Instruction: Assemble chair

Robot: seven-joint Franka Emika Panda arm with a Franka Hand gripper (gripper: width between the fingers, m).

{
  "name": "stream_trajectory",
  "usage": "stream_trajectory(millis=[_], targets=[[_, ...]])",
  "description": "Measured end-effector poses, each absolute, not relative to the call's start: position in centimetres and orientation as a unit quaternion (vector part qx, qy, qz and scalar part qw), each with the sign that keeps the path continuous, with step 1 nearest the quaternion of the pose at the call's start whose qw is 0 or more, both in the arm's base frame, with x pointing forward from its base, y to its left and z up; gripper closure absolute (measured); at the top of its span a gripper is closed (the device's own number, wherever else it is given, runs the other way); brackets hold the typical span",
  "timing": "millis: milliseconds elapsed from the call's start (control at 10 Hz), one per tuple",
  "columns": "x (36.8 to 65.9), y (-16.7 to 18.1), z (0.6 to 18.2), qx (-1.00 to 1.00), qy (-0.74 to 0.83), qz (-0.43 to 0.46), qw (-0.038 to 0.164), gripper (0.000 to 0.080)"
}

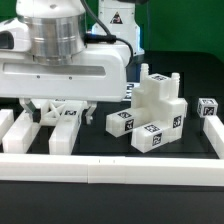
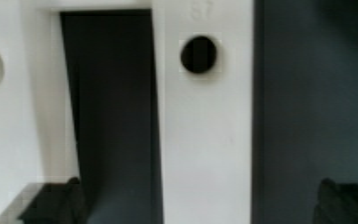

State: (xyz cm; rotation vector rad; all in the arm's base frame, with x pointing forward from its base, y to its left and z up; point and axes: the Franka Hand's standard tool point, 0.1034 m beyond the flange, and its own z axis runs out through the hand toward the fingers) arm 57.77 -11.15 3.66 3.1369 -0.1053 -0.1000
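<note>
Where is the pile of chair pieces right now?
In the exterior view, the pile sits right of centre, behind the front rail, with a small tagged block further right.

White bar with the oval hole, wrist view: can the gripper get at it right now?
Probably yes: the gripper is open and straddles the white bar, and nothing shows between its jaws and the bar.

Black table (image 1: 95, 140), white border rail (image 1: 110, 167) along near edge, tagged white chair pieces (image 1: 155, 115) — one cluster, loose blocks beside.
</note>
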Motion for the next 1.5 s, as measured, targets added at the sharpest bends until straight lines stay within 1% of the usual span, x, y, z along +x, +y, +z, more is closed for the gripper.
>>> stream_trajectory(millis=[400,1000,1400,1500], targets=[[57.8,-11.1,3.5,0.999,-0.03,-0.033,0.001,0.0151],[56.9,-10.2,0.9,0.999,-0.015,-0.036,0.005,0.0151],[56.9,-9.6,0.5,0.999,-0.014,-0.033,0.006,0.0151],[56.9,-9.8,0.5,0.999,-0.015,-0.034,0.007,0.0274]])
